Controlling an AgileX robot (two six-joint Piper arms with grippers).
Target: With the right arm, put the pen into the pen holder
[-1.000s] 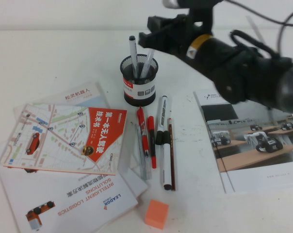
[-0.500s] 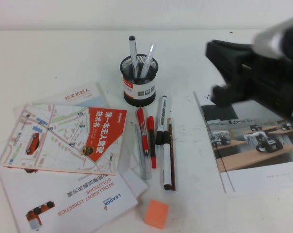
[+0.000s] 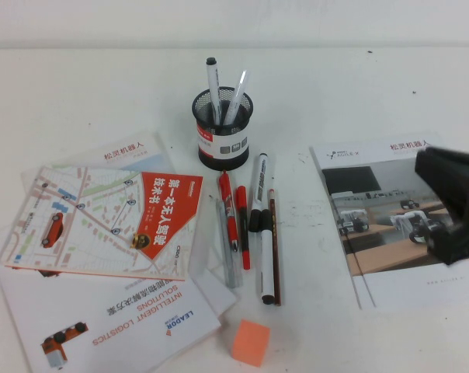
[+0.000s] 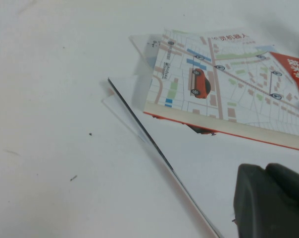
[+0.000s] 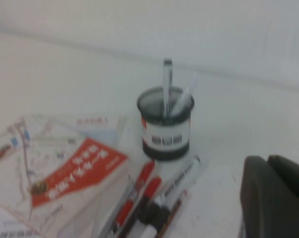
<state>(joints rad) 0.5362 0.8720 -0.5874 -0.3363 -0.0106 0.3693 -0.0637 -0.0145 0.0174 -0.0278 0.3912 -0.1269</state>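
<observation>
1. The pen (image 3: 236, 99), slim and frosted white, stands inside the pen holder (image 3: 222, 129), leaning toward the holder's right rim with its upper end poking out above it.
2. A grey pen with black tip (image 3: 213, 88) stands in the same holder, just beside the white one, closer to upright.
3. Judgement: the task looks complete; the pen is in the cup and nothing holds it.
4. The right claw (image 3: 452, 203) sits well to the right of the pen holder, high over the brochure (image 3: 390, 225) at the frame edge. Only a dark blurred block shows, so I cannot tell whether it is open or closed. No pen is visible in it.
5. Key relation: the pen lies well away from the right claw, off to the claw's left and farther from the robot. Its long axis is near vertical, slightly tilted. The right arm is the nearer one.
6. The left claw (image 4: 273, 201) appears only in its own wrist view, as a dark bulk over the desk (image 4: 50, 99) near the map booklet (image 4: 228, 94), well left of the holder. It is closed.
7. Lying on the desk just in front of the holder: red pens (image 3: 234, 214) and the white marker with black cap (image 3: 259, 194).
8. An orange block (image 3: 251, 342) sits farther forward of the holder.
</observation>
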